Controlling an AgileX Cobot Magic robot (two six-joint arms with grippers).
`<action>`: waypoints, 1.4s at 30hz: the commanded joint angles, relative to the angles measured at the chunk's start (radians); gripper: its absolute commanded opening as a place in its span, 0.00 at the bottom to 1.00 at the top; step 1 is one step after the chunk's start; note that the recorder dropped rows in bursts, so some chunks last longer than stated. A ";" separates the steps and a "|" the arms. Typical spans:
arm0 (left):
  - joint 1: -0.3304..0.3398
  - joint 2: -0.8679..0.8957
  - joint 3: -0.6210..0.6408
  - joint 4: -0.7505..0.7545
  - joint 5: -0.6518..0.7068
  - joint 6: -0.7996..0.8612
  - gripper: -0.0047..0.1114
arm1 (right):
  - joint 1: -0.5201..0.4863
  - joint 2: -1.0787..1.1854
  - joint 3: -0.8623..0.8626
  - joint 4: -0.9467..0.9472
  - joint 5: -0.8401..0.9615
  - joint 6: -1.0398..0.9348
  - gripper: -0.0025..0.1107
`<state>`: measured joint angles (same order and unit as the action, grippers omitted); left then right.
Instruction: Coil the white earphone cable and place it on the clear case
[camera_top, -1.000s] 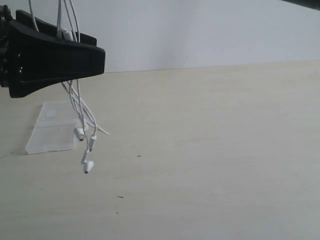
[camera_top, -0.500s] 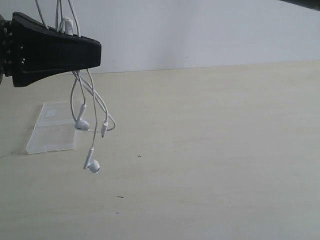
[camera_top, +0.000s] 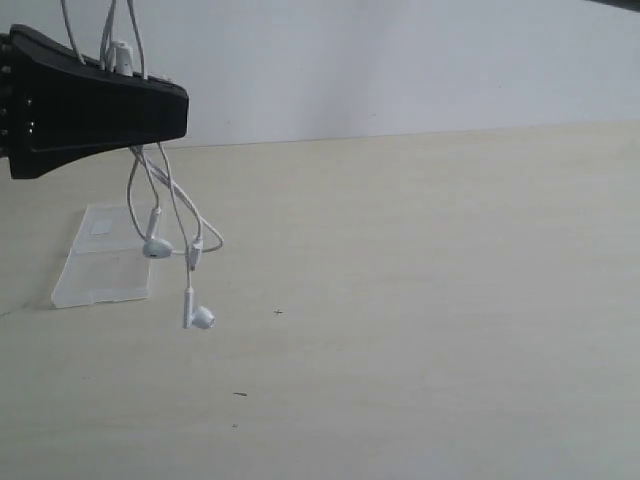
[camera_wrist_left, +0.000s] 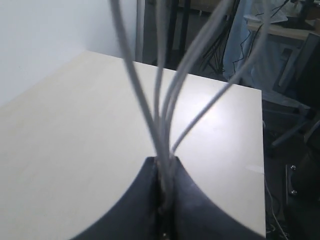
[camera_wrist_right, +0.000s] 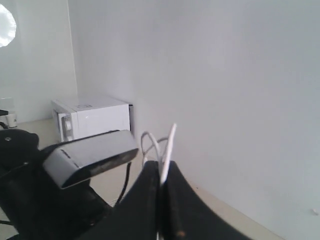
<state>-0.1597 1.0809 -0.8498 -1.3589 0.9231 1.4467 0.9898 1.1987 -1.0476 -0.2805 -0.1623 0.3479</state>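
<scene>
Left tool (camera_wrist_left: 163, 170): clenched on a bundle of strands of the long, thin white earphone cable (camera_wrist_left: 159, 100), its jaws pressed together with the strands fanning out beyond the tips. Right tool (camera_wrist_right: 160, 175): likewise closed, pinching a thin white strand, judged to be the same cable.

Position of the cable: off the pale wooden table (camera_top: 420, 300), strung roughly upright. In the exterior view it runs from above the frame, through the left tool, and hangs in loose loops below. One earbud (camera_top: 155, 248) hangs at the right edge of the small flat clear case (camera_top: 103, 262) of transparent plastic. The other earbud (camera_top: 200, 318) hangs lower, before bare table.

Governing relation: the case lies below the left tool and slightly to its left. The left arm is the nearer. Judgement: lowering must carry leftward, or the lower loops will miss the case.
</scene>
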 joint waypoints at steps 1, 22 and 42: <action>-0.002 -0.025 0.004 -0.002 -0.026 -0.012 0.04 | -0.021 -0.021 -0.007 0.021 0.018 -0.009 0.02; 0.000 -0.125 0.004 0.101 -0.127 -0.100 0.04 | -0.070 -0.058 -0.007 0.016 0.286 -0.006 0.02; 0.000 -0.151 0.004 0.175 -0.183 -0.173 0.04 | -0.070 -0.057 -0.007 -0.086 0.670 0.120 0.02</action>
<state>-0.1635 0.9443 -0.8482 -1.1952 0.7865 1.2887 0.9387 1.1468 -1.0542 -0.2779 0.3477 0.4437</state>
